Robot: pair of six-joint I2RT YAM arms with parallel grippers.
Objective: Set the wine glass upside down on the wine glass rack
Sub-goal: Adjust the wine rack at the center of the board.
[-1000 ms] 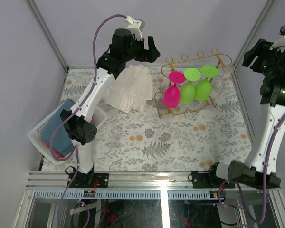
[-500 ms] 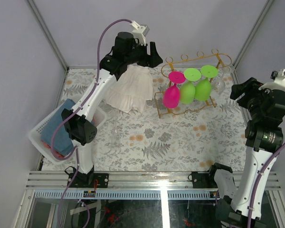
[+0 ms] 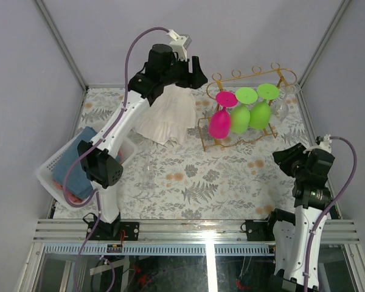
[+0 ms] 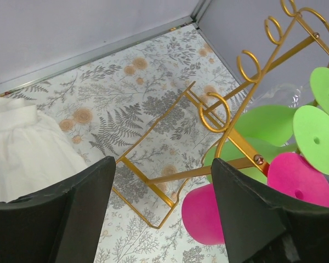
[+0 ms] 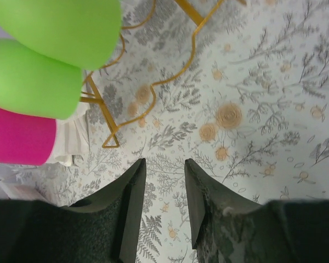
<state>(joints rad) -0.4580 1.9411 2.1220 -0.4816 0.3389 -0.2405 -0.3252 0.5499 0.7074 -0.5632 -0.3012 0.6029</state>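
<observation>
The gold wire wine glass rack [image 3: 254, 76] stands at the back right of the table. A pink wine glass [image 3: 220, 120] and two green ones [image 3: 250, 114] hang on it upside down, with a clear one [image 3: 281, 108] at its right end. Another clear glass [image 3: 147, 169] seems to rest on the table at front left, faint. My left gripper [image 3: 194, 68] is open and empty, high up left of the rack [image 4: 230, 109]. My right gripper [image 3: 283, 159] is narrowly open and empty [image 5: 164, 161], low over the table in front of the rack.
A white cloth [image 3: 167, 112] lies left of the rack, under the left arm. A white basket [image 3: 45, 167] holding a blue cloth sits at the left edge. Grey walls close in the back and both sides.
My right arm has come down from high at the right wall to low over the table at front right. My left gripper has shifted slightly right, toward the rack.
</observation>
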